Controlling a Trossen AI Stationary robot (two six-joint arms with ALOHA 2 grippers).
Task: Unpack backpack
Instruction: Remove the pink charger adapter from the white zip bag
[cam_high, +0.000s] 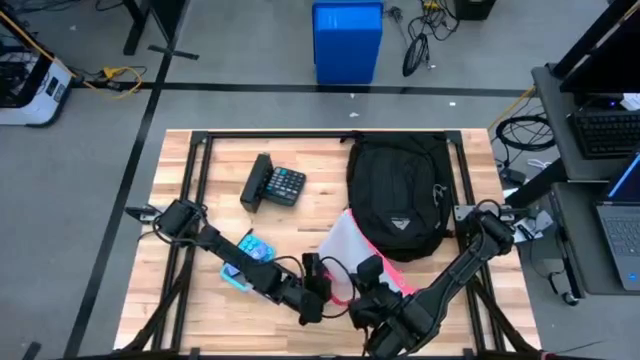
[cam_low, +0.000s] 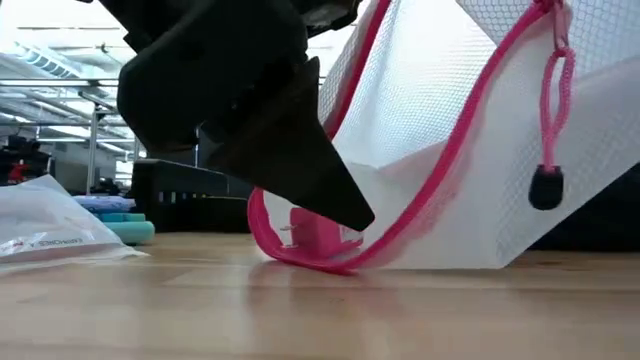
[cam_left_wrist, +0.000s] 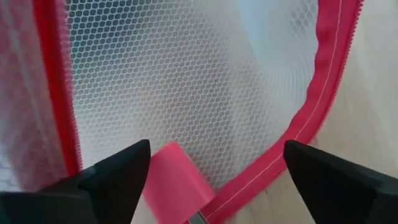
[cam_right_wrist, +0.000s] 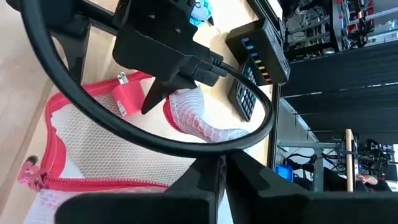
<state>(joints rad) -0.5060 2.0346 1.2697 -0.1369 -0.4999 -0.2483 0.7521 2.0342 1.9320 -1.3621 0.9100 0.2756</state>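
Backpack (cam_high: 398, 195) — black fabric, white triangular logo patch, lying on the far right part of the wooden table (cam_high: 180, 180), its lower edge touching the mesh pouch. Whether its zip is standing open cannot be told from above.

Mesh pouch (cam_high: 352, 252) — white netting with pink zip trim, already out of the bag and sitting at the table's near centre, between the two grippers. Its mouth is gaping toward the left arm. A pink zip pull with a dark toggle (cam_low: 546, 186) is hanging at one side.

Pink charger plug — a small chunky pink piece with metal prongs, showing at the pouch's mouth.

Left gripper (cam_left_wrist: 211, 180) — working at the pouch's open edge, fingers spread apart with nothing between them; the pink plug is lying in the gap, not gripped.

Right gripper (cam_high: 372, 300) — reaching in at the pouch's near side, beside the left one. The right wrist view is showing its fingers (cam_right_wrist: 205, 177) drawn close together; whether any netting is pinched between them I cannot tell.

Calculator (cam_high: 275, 185) — black, with a thick black box beside it, resting left of the backpack, well apart from both grippers.

Teal packet (cam_high: 250, 255) — lying partly under the left arm.

Progress, as a judgement: at least three items are out. What is left inside the bag is not visible — the pouch is being handled now.
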